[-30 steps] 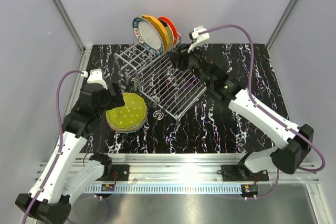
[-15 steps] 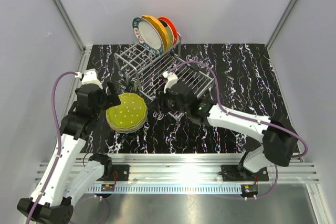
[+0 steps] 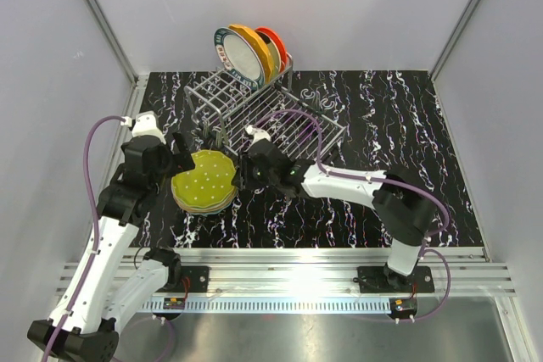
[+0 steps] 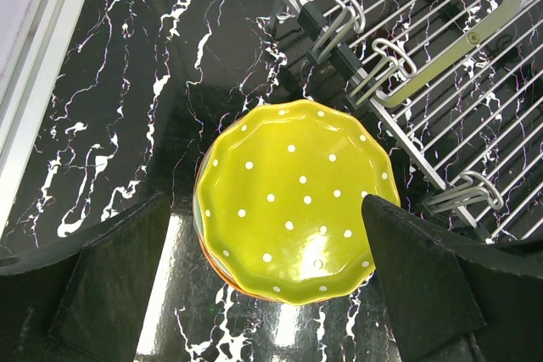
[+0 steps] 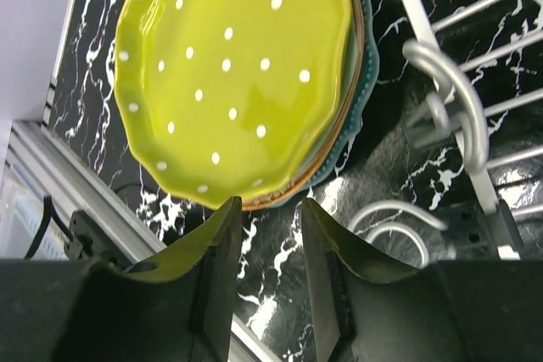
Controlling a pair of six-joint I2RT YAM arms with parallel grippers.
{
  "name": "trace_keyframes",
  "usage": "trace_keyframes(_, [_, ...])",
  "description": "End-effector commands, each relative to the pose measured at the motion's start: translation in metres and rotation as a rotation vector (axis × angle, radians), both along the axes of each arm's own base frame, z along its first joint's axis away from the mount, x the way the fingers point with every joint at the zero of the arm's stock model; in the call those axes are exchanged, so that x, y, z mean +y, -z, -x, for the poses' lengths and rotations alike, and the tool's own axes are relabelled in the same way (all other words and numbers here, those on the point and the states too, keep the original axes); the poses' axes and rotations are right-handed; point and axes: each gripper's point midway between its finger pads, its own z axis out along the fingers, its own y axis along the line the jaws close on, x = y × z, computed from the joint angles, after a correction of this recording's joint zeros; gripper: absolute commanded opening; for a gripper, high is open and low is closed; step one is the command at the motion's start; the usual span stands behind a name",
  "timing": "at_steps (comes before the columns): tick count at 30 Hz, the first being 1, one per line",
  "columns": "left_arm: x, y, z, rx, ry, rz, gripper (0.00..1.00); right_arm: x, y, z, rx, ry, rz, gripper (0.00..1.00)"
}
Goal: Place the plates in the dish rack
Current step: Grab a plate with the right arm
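One stack of round scalloped plates (image 5: 366, 57), dotted yellow-green plate (image 3: 204, 180) on top: flat on black veined tabletop (image 3: 382, 125), beside silver wire dish rack (image 3: 280, 129) holding four upright plates (image 3: 246, 52). My left gripper (image 4: 265, 209): spread wide above stack, empty. My right gripper (image 5: 271, 209): narrowly parted, empty, near stack's rim

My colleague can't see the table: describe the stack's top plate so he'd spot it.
Find the wire dish rack on the black marbled table; a plate stack lies by its near-left corner. The top plate alone is yellow-green with white dots.
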Motion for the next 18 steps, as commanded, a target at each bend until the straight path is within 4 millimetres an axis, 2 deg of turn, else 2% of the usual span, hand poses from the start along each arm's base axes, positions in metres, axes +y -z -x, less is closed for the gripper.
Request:
trace_keyframes(1, [0.003,-0.008,-0.003,-0.042,-0.022,0.007,0.99,0.012,-0.019,-0.013,-0.020,0.062,-0.019,0.43])
trace_keyframes(4, [0.003,-0.008,-0.002,-0.045,-0.020,0.009,0.99,0.010,-0.009,-0.020,-0.006,0.106,0.012,0.44])
trace_keyframes(5, [0.002,-0.008,-0.002,-0.046,-0.016,0.012,0.98,0.013,-0.012,-0.021,-0.003,0.118,0.008,0.45])
trace_keyframes(6, [0.002,-0.009,-0.002,-0.046,-0.010,0.012,0.94,0.008,-0.006,-0.022,0.006,0.138,0.040,0.44])
trace_keyframes(7, [0.000,-0.011,-0.002,-0.055,0.002,0.017,0.83,0.010,-0.006,-0.026,0.009,0.149,0.047,0.44])
trace_keyframes(9, [0.000,-0.010,-0.001,-0.056,0.003,0.017,0.83,0.006,0.002,-0.026,0.022,0.171,0.087,0.45])
trace_keyframes(12, [0.001,-0.010,-0.001,-0.056,-0.003,0.018,0.89,0.004,0.006,-0.029,0.024,0.195,0.113,0.45])
trace_keyframes(18, [0.000,-0.011,-0.001,-0.056,-0.005,0.021,0.96,0.013,0.013,-0.032,0.038,0.189,0.107,0.45])
